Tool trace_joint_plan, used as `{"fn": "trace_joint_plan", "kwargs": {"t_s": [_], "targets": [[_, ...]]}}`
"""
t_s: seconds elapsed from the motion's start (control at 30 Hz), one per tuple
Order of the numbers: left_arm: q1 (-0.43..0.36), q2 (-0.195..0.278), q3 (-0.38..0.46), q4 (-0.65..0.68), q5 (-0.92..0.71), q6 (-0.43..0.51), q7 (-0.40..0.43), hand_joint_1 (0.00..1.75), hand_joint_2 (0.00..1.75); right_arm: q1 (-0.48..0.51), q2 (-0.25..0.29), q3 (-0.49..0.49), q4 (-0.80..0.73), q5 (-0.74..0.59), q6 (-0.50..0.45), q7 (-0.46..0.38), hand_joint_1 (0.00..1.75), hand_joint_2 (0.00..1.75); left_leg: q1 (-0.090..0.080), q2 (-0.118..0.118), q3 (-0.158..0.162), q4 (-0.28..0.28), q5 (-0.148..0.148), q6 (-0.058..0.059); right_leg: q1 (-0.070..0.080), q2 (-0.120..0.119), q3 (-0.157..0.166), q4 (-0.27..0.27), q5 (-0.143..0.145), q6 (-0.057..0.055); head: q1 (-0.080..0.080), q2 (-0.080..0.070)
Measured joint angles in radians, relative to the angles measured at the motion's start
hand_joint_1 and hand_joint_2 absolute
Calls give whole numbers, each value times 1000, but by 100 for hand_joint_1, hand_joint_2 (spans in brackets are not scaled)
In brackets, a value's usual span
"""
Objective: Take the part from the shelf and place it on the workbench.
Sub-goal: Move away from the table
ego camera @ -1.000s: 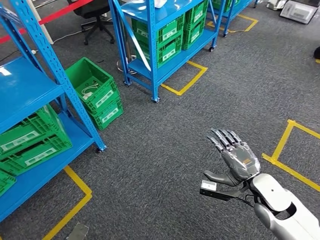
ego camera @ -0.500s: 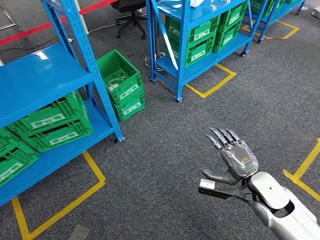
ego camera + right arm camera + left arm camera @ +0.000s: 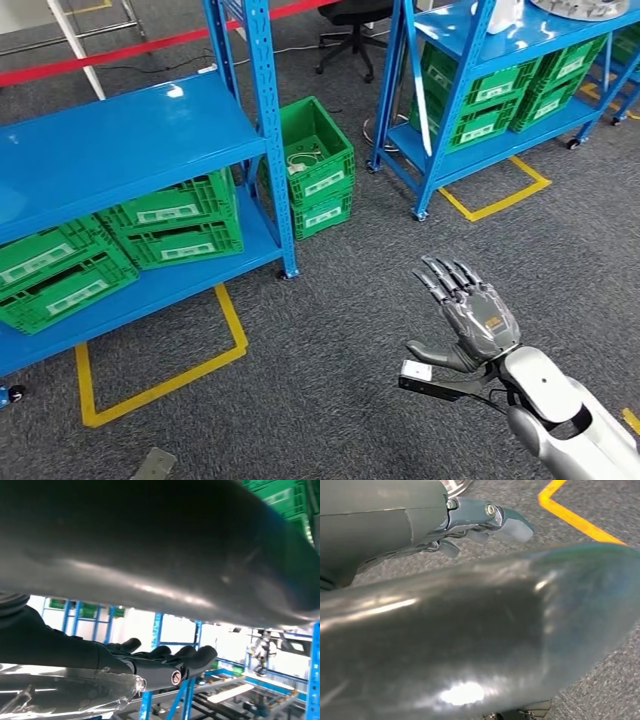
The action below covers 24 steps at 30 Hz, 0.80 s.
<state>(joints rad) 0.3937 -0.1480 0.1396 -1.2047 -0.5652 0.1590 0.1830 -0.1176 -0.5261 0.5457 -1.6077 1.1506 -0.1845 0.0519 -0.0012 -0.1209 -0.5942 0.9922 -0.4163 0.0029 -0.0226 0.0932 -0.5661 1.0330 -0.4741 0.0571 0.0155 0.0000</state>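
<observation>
Right hand spread wide, empty, over carpet. Left hand: state unclear. Part unidentified; likely in green crates, far left shelf. Handling unjudgeable.

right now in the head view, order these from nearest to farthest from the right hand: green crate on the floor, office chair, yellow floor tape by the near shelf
From the right hand:
1. Yellow floor tape, to its left on the carpet.
2. Green crate, farther up-left beside the shelf post.
3. Office chair, at the far top edge.

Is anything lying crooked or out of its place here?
Yes. The green crates on the near blue shelf sit tilted and unevenly stacked, and two more stacked green crates stand on the floor beside its post.
</observation>
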Motion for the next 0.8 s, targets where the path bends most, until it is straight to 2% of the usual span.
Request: {"fn": "trace_joint_plan", "kwargs": {"t_s": [0.03, 0.07, 0.1, 0.13, 0.17, 0.23, 0.27, 0.3, 0.33, 0.37, 0.4, 0.47, 0.5, 0.53, 0.6, 0.63, 0.67, 0.73, 0.77, 0.8], "targets": [[0, 0, 0, 0, 0, 0, -1, 0, 0, 0, 0, 0, 0, 0, 0, 0, 0, 0, 2, -13, -6, 0, 4, -8, 0, 8, 4, -7, -5, -5, 0, 0], [0, 0, 0, 0, -1, -1, -2, 0, 0, 0, 0, 0, 0, 1, 0, 0, 0, 0, 5, -25, -12, -1, 8, -15, 1, -3, 5, -9, -3, -11, -1, 0], [1, 0, 1, 0, -1, -1, -2, 0, 0, -2, 0, 0, 0, 1, 0, 0, 0, 0, 6, -24, -15, -1, 9, -21, 2, -17, 6, -10, -1, -17, -1, 0], [2, 0, 2, 0, -2, -1, -3, 0, 0, -3, 0, 1, 0, 1, -1, -1, 0, 0, 5, -6, -22, 8, 3, -27, 1, -31, 7, -13, 1, -24, -4, 0], [0, 1, 2, 0, -3, -1, -3, 0, 0, -4, 1, 1, -1, 2, -1, -1, 0, 0, 2, 24, -37, 36, -16, -32, 1, -46, 10, -16, 2, -30, -8, 0], [-4, 0, 3, 0, -4, -3, -4, 0, 0, -2, 1, 1, -1, 3, -2, -1, 0, 0, 0, 88, -93, 150, -77, -39, 3, -78, 11, -18, 1, -39, -15, 0], [-7, 0, 2, 0, -5, -4, -4, 0, 0, -2, 1, 2, -1, 3, -2, -1, 0, 0, 2, 101, -126, 216, -105, -42, 5, -94, 11, -18, 0, -41, -15, 0], [-8, -1, 3, 0, -6, -4, -4, 0, 0, -1, 1, 3, -1, 4, -3, -1, 0, 0, 3, 106, -148, 262, -118, -43, 6, -110, 12, -18, -1, -42, -16, 0], [-8, -1, 3, 0, -6, -5, -4, 0, 0, -1, 1, 5, -1, 5, -3, -2, 0, 0, 3, 108, -154, 276, -113, -44, 7, -126, 12, -18, -2, -43, -16, 0], [-7, -1, 3, 0, -6, -5, -4, 0, 0, -1, 1, 6, -1, 6, -3, -2, 0, 0, 3, 111, -139, 251, -92, -43, 7, -140, 14, -18, -4, -42, -16, 0], [-7, -1, 4, 0, -7, -5, -4, 0, 0, -1, 1, 7, -1, 6, -3, -2, 0, 0, 2, 120, -107, 194, -60, -40, 8, -153, 17, -18, -5, -40, -16, 0], [-8, -1, 4, 0, -10, -5, -5, 0, 0, -2, 1, 7, -1, 8, -4, -3, 0, 0, -3, 162, -33, 63, -12, -31, 13, -175, 22, -17, -12, -33, -16, 0], [-10, -1, 4, 0, -11, -5, -5, 0, 0, -3, 1, 7, -1, 9, -5, -3, 0, 0, -6, 177, -12, 22, -2, -25, 17, -186, 24, -16, -15, -28, -15, 0], [-10, -2, 4, 0, -12, -6, -6, 0, 0, -4, 1, 7, -1, 9, -6, -3, 0, 0, -8, 182, -4, 4, -2, -19, 20, -196, 27, -17, -17, -24, -14, 0], [-9, -2, 5, 0, -12, -6, -7, 0, 0, -6, 1, 7, -1, 10, -7, -4, 0, 0, -7, 159, -4, -2, -1, -8, 21, -213, 33, -22, -21, -14, -12, 0], [-8, -2, 6, 0, -13, -7, -7, 0, 0, -7, 1, 7, -1, 10, -7, -4, 0, 0, -4, 148, -2, -5, 0, -3, 20, -202, 34, -17, -29, -8, -12, 0], [-7, -2, 7, 0, -13, -7, -7, 0, 0, -7, 1, 6, -1, 10, -8, -4, 0, 0, -1, 138, 0, -8, 2, 3, 18, -179, 26, 5, -44, -3, -10, 0], [-10, -4, 10, 0, -13, -7, -7, 0, 0, -6, 1, 7, -1, 10, -9, -4, 0, 0, 3, 116, 1, -10, 3, 10, 15, -120, -25, 114, -101, 3, -6, 0], [-11, -4, 11, 0, -14, -7, -7, 0, 0, -4, 1, 7, 0, 10, -10, -4, 0, 0, 3, 104, 1, -9, 3, 12, 14, -105, -62, 186, -130, 5, -5, 0], [-11, -5, 11, 0, -14, -7, -8, 0, 0, -2, 1, 8, 0, 10, -10, -4, 0, 0, 3, 90, 1, -9, 3, 12, 14, -98, -93, 243, -146, 6, -5, 0]]}}
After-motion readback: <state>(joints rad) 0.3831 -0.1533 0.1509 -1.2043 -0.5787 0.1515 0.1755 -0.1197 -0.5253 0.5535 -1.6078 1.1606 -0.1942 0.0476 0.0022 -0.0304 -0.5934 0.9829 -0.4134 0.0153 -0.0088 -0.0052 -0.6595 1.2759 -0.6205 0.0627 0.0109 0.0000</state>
